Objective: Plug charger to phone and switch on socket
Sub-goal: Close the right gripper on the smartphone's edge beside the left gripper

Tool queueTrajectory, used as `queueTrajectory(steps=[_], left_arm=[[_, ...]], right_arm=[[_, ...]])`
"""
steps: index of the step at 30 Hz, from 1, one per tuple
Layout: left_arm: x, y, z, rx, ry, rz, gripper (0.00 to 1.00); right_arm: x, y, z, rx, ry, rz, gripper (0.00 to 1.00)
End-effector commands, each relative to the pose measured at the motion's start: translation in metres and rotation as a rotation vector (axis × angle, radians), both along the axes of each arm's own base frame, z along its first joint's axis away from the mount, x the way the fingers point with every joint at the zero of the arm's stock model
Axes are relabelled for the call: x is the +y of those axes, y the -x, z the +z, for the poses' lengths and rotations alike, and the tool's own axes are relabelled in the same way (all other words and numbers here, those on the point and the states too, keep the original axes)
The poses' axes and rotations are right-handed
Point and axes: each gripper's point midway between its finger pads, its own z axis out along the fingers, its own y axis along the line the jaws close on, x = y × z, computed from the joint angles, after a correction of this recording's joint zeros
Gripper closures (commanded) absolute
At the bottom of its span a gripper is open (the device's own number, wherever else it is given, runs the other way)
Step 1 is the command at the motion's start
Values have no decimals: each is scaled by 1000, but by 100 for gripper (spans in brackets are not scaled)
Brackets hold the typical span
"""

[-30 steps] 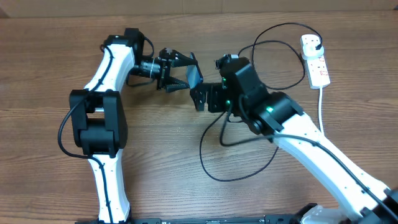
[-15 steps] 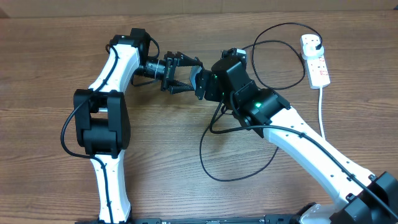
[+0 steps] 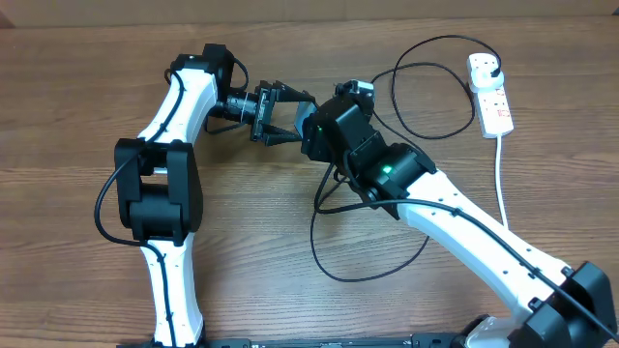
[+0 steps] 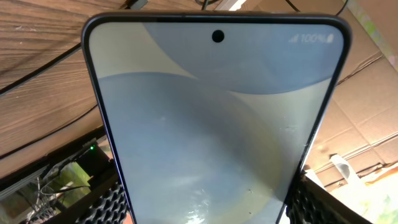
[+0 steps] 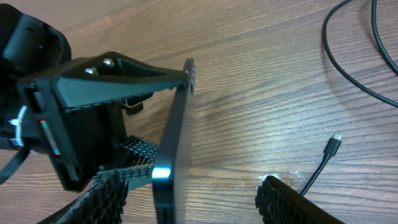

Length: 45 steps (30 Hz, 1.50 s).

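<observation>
Overhead and wrist views show us the left gripper (image 3: pixel 298 118) clamped on the phone (image 4: pixel 217 124), the right gripper (image 5: pixel 194 190) spread empty astride it, and the charger (image 5: pixel 334 140) tip loose to its right, so plugging in and switching the socket (image 3: pixel 491 97) are not yet done.

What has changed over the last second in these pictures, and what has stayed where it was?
The right gripper swung toward the upper left of the overhead view, closing in on the phone. It is now open with a finger on each side of it. The left gripper shifted slightly and kept hold of the phone. The socket and most of the cable stayed put.
</observation>
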Motion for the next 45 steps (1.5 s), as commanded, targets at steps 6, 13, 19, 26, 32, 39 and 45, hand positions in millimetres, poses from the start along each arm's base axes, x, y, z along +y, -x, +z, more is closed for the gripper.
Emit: queueTrajectory(steps=[6, 13, 19, 26, 32, 39, 45], left_arm=[[-7, 5, 24, -40, 26, -13, 34], [-15, 6, 23, -68, 28, -32, 33], [-20, 9, 23, -60, 28, -44, 34], [-20, 10, 23, -54, 27, -43, 34], [-20, 10, 23, -53, 27, -43, 34], [-20, 10, 23, -50, 26, -42, 34], [-20, 10, 22, -48, 16, -41, 34]], right_arm=[[5, -12, 5, -32, -12, -18, 39], [5, -12, 0, -20, -4, -15, 42], [6, -12, -3, -16, -1, -16, 50], [1, -15, -3, -28, 21, -40, 57], [-4, -15, -5, -28, 42, -55, 59], [-5, -16, -6, -32, 49, -64, 64], [-5, -16, -6, -30, 46, -65, 67]])
